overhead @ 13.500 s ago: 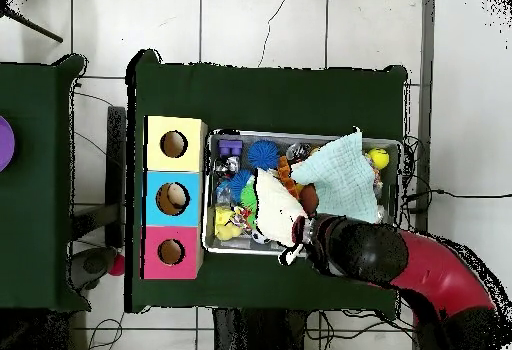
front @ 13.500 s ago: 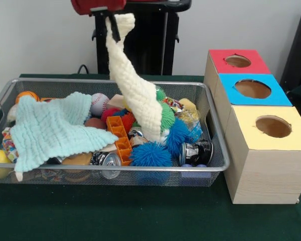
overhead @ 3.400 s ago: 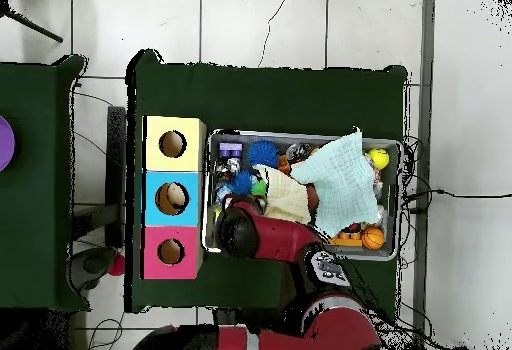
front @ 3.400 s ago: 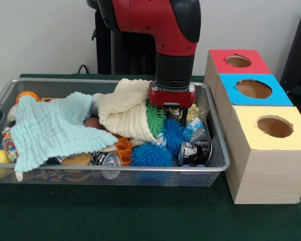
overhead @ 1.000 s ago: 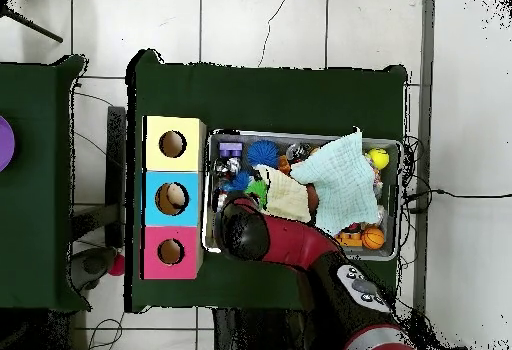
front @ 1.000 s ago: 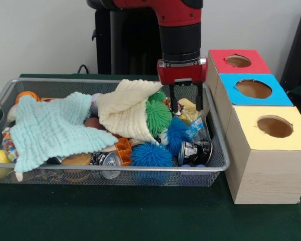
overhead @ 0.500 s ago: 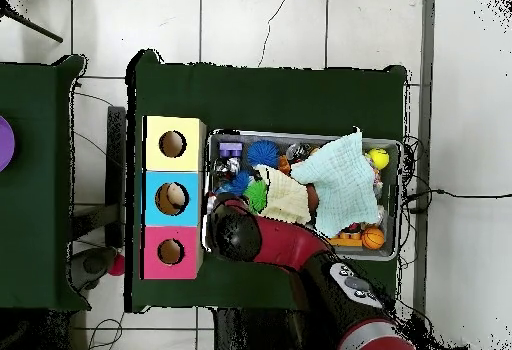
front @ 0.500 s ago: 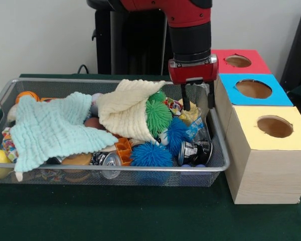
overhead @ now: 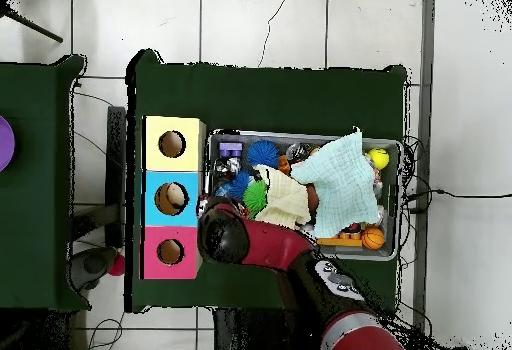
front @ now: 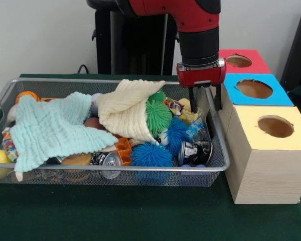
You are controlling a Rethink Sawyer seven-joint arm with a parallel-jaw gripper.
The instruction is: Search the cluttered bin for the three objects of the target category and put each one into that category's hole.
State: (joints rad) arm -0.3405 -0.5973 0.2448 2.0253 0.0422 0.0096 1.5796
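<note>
Gripper above bin's box-side end, fingers parted, apparently empty.

Black gripper [front: 204, 103] fingers [front: 193, 102] spread, nothing visible between them; crinkly see-through film bag [front: 197, 129] lies below in silver wire-mesh bin [front: 218, 150]; risk: descending fingers strike the rim or blue-topped wooden box [front: 254, 88] beside it.

Front camera faces robot; overhead looks down.
</note>
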